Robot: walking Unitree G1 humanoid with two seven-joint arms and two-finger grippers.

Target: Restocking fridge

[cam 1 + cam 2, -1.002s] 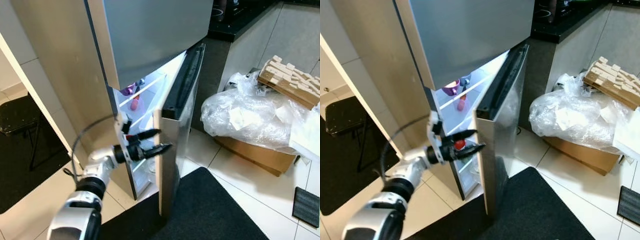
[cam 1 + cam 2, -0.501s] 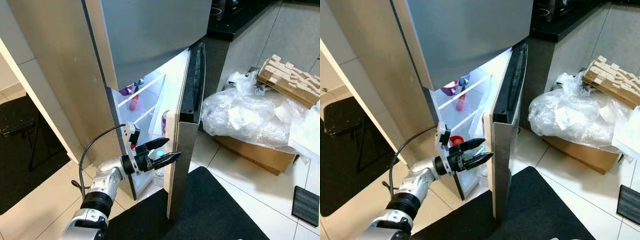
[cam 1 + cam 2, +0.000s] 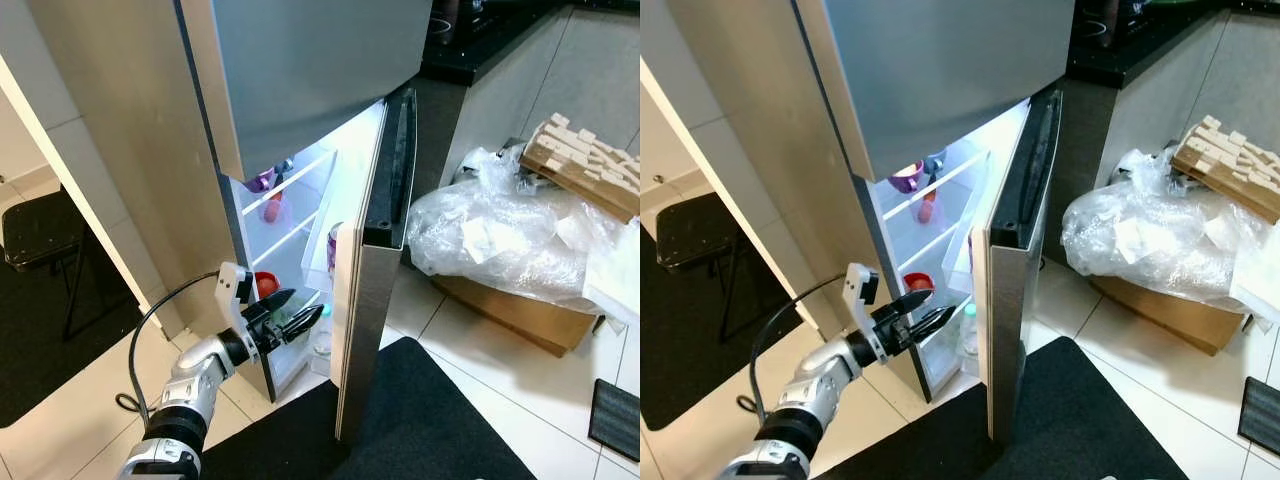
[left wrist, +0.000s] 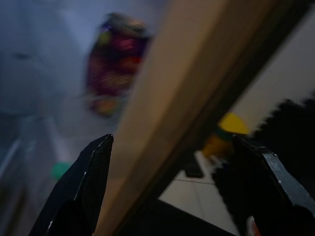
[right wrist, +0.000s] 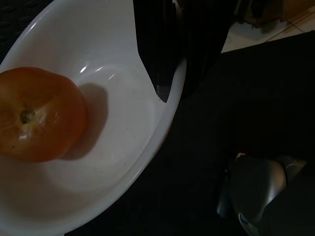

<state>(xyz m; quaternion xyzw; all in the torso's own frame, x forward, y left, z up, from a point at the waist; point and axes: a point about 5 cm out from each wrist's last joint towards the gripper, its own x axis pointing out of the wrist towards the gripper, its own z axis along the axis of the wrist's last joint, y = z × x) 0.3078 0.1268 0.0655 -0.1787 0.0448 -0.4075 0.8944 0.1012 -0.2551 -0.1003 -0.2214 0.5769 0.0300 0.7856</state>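
Note:
The lower fridge door [image 3: 362, 300] stands partly open, and the lit shelves inside hold a purple cup [image 3: 258, 181], a red bottle [image 3: 270, 208] and a red item [image 3: 266, 284]. A can [image 3: 333, 245] and a clear bottle [image 3: 968, 338] sit in the door shelf. My left gripper [image 3: 302, 309] is open and empty, low in the gap just left of the door's edge; in the left wrist view the door edge [image 4: 197, 98] runs between its fingers. My right gripper [image 5: 173, 92] is shut on the rim of a white bowl [image 5: 113, 162] holding an orange-red fruit [image 5: 39, 115].
A black mat [image 3: 420, 420] lies on the tiled floor before the fridge. To the right, plastic bags [image 3: 500, 235] rest on a cardboard box [image 3: 520, 310], with a wooden slatted piece [image 3: 585, 165] behind. A black chair [image 3: 35, 225] stands at the left.
My left gripper has moved down a little, still at the door edge. The door swung further open over the last second.

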